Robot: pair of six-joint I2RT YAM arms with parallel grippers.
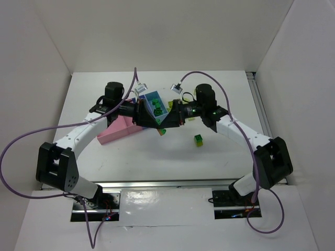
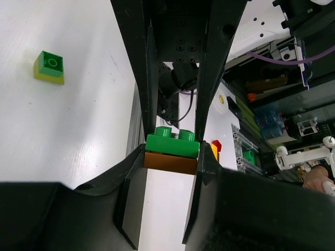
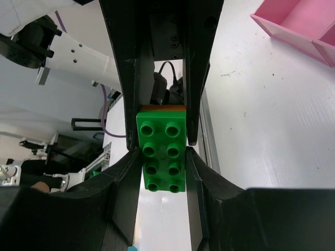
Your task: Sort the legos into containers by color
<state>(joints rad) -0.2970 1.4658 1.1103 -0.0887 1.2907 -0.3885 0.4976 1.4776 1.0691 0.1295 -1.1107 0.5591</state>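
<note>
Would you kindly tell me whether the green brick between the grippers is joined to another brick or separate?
Joined: the left wrist view shows the green brick seated flush on an orange-brown brick, no gap.

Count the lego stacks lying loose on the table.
1: a green-on-yellow stack near the right arm. The green-and-orange stack is clamped between the left gripper and right gripper, not loose. Others may be hidden beneath them.

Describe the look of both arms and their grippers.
The left arm and right arm have white links between blocky black joints, with a purple cable looping along each. The left gripper and right gripper have matte black, flat fingers.
</note>
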